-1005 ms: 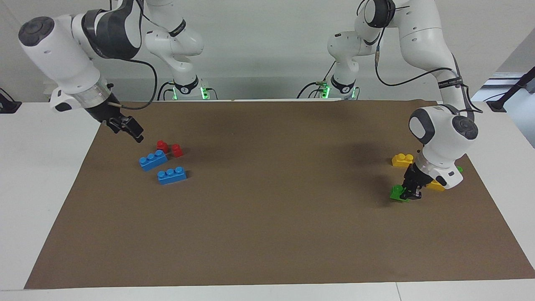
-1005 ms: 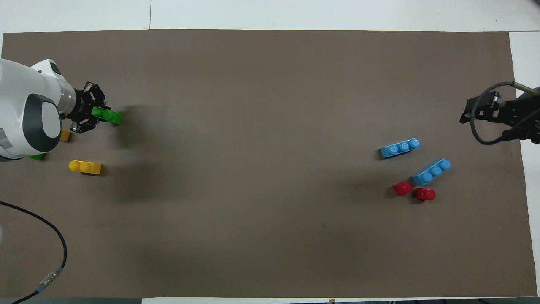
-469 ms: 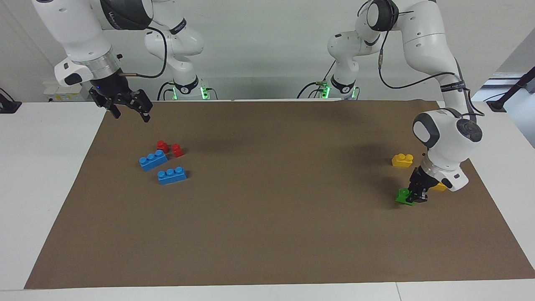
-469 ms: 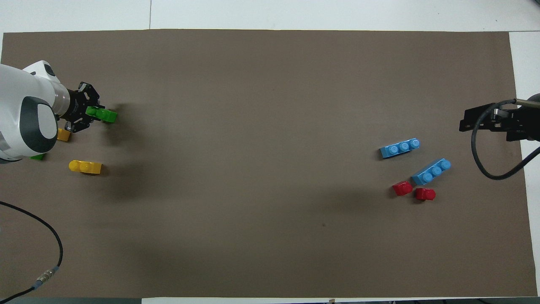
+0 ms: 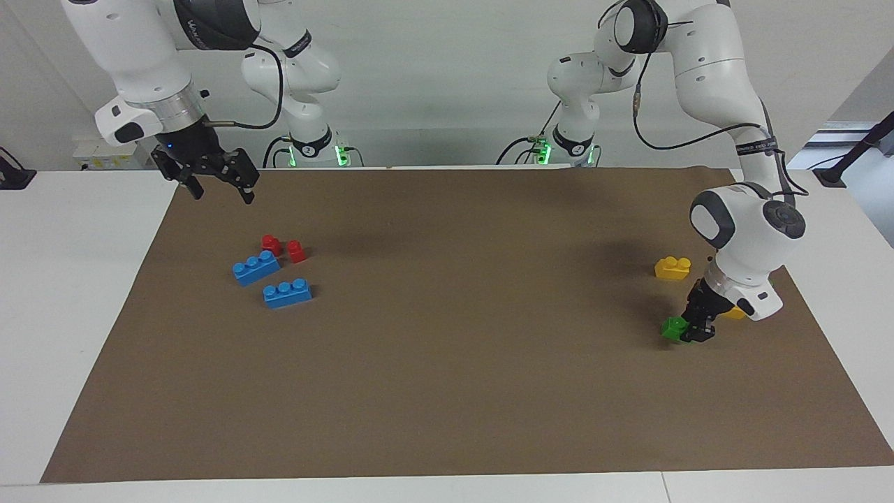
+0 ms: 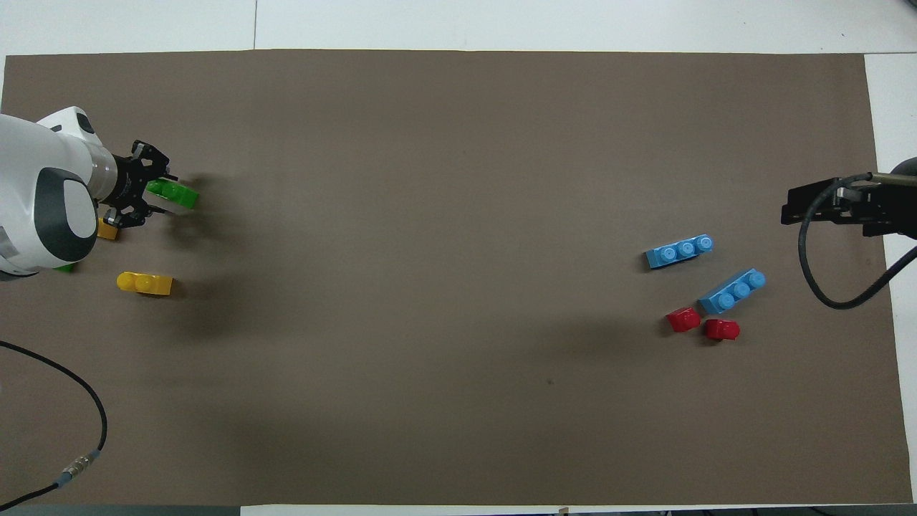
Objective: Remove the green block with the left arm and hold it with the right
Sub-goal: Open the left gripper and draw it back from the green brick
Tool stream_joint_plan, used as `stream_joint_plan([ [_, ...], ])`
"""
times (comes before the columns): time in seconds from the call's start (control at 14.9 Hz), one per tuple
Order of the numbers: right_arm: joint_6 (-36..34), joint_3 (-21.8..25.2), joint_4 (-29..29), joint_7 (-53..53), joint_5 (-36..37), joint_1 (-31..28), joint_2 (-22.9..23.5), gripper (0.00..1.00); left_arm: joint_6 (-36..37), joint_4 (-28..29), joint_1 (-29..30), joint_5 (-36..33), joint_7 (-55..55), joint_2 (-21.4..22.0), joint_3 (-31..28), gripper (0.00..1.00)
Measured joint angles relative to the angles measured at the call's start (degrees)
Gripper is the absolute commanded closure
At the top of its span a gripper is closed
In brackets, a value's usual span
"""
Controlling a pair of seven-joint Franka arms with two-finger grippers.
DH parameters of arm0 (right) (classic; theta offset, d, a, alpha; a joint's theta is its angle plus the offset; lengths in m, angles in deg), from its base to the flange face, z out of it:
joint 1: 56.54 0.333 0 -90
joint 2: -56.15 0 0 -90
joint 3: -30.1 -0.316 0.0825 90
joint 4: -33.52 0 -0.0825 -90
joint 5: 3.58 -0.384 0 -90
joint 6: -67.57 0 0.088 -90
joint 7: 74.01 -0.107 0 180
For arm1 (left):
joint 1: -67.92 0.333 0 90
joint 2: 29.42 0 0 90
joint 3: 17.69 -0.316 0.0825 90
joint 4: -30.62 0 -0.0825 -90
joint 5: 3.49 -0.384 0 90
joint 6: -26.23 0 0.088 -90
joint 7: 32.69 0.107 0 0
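The green block (image 5: 674, 328) lies on the brown mat (image 5: 447, 391) near the left arm's end; it also shows in the overhead view (image 6: 175, 193). My left gripper (image 5: 698, 330) is down at the mat, its fingers standing apart on either side of the block's end (image 6: 152, 197). My right gripper (image 5: 218, 185) is open and empty, raised over the mat's edge at the right arm's end (image 6: 834, 208), apart from the bricks there.
A yellow brick (image 5: 672, 267) lies nearer to the robots than the green block. Another yellow brick (image 6: 107, 231) and a second green brick (image 6: 64, 267) are mostly hidden under my left arm. Two blue bricks (image 5: 256, 268) (image 5: 287, 293) and two red bricks (image 5: 271, 243) (image 5: 296, 251) lie at the right arm's end.
My right gripper rose a little and now hangs higher, pointing down. My left gripper shifted slightly with the green block, which now lies flatter on the mat; its fingers look wider.
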Motion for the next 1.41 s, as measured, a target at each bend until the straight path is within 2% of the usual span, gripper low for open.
stream_joint_plan([
  [0.4, 0.01, 0.39, 0.0, 0.84, 0.16, -1.83, 0.03, 0.0, 0.19, -1.89, -0.32, -6.98, 3.19, 0.42, 0.86, 0.0],
  [0.6, -0.01, 0.36, 0.01, 2.17, 0.16, -1.81, 0.03, 0.0, 2.1, -2.96, -0.43, -7.19, 6.92, 3.33, 1.6, 0.0],
  [1.07, -0.15, 0.06, 0.06, 2.19, -0.38, -1.68, 0.03, 0.0, 21.81, -7.19, -1.31, -7.23, 24.43, 12.88, 3.71, 0.0],
  [1.41, -0.43, 0.06, 0.07, 2.19, -0.49, -1.68, 0.03, 0.0, 32.72, -7.84, -1.65, -7.21, 38.62, 20.09, 4.33, 0.0],
])
